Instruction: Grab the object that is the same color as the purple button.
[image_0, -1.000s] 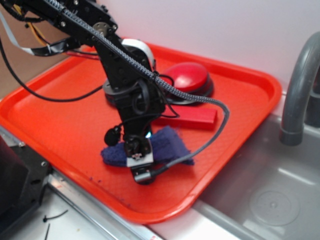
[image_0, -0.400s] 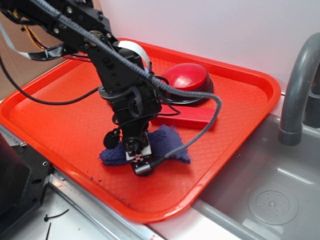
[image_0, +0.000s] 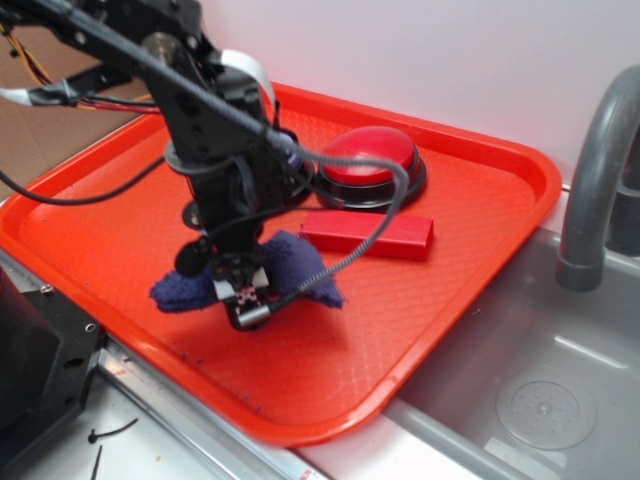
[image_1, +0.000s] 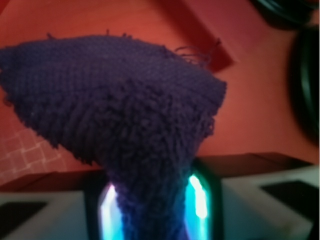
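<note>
Cloth (image_0: 290, 262) shifted left, pinched in tool (image_0: 243, 296)

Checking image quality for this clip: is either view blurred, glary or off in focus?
Wrist view: the cloth fills the frame in fair focus, the tray behind it soft, with bright cyan glow on both sides of the pinched fold at the pincer. Exterior view: even light, slightly soft, pale sheen on the red button.

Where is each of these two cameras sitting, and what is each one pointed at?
Exterior: off the tray's front corner, above, looking down at the black arm, hand, cloth, red block and red button.
Wrist: on the hand itself, looking along its fingers at the pinched cloth.
Shared: cloth, tray, red block.
</note>
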